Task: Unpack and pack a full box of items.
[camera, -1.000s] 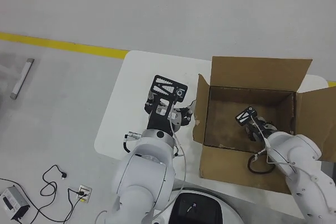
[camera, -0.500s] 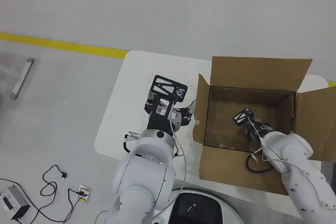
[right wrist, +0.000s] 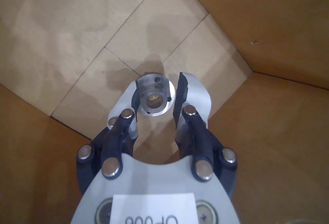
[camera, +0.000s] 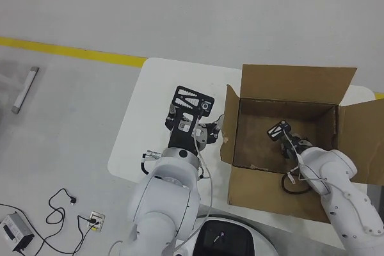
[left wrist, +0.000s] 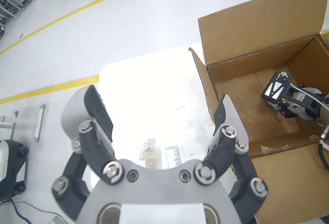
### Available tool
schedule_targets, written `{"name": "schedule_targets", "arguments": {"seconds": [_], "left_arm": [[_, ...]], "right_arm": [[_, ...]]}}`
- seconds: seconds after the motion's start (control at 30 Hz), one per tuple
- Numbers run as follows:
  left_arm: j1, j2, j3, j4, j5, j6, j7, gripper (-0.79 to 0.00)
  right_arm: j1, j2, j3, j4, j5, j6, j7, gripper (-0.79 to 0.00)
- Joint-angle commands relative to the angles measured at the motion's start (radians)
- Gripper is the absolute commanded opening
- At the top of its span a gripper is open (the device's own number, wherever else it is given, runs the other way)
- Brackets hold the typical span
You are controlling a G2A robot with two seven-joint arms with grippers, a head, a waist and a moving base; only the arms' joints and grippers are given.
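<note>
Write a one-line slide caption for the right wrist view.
Right gripper brackets a metal flanged hub on the cardboard box floor.

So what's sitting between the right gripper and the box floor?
A round metal hub, flanked by the fingers of the right gripper, with the box floor behind it; the right wrist view shows it.

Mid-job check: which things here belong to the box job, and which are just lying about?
Job: cardboard box; metal hub inside it, straddled by the right hand; clear bottle and white bottle on the table, likely unpacked; open left hand above the table.

Lying about: bar, power strip and grey unit on the floor.
</note>
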Motion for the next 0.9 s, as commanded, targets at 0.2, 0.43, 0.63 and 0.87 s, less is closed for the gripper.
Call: {"name": "schedule_targets", "arguments": {"seconds": [0.2, 0.43, 0.63, 0.87], "left_arm": [[0.000, 0.000, 0.000, 0.000, 0.000, 0.000, 0.000, 0.000], [0.000, 0.000, 0.000, 0.000, 0.000, 0.000, 0.000, 0.000], [0.000, 0.000, 0.000, 0.000, 0.000, 0.000, 0.000, 0.000], [0.000, 0.000, 0.000, 0.000, 0.000, 0.000, 0.000, 0.000]], "right_arm": [[0.002, -0.004, -0.001, 0.016, 0.006, -0.005, -0.008, -0.486], [0.002, -0.008, -0.001, 0.024, 0.009, -0.008, -0.009, -0.480], [0.004, -0.011, -0.004, 0.037, 0.008, -0.007, -0.014, -0.489], [0.007, -0.015, -0.010, 0.049, 0.003, -0.006, -0.017, -0.502]]}}
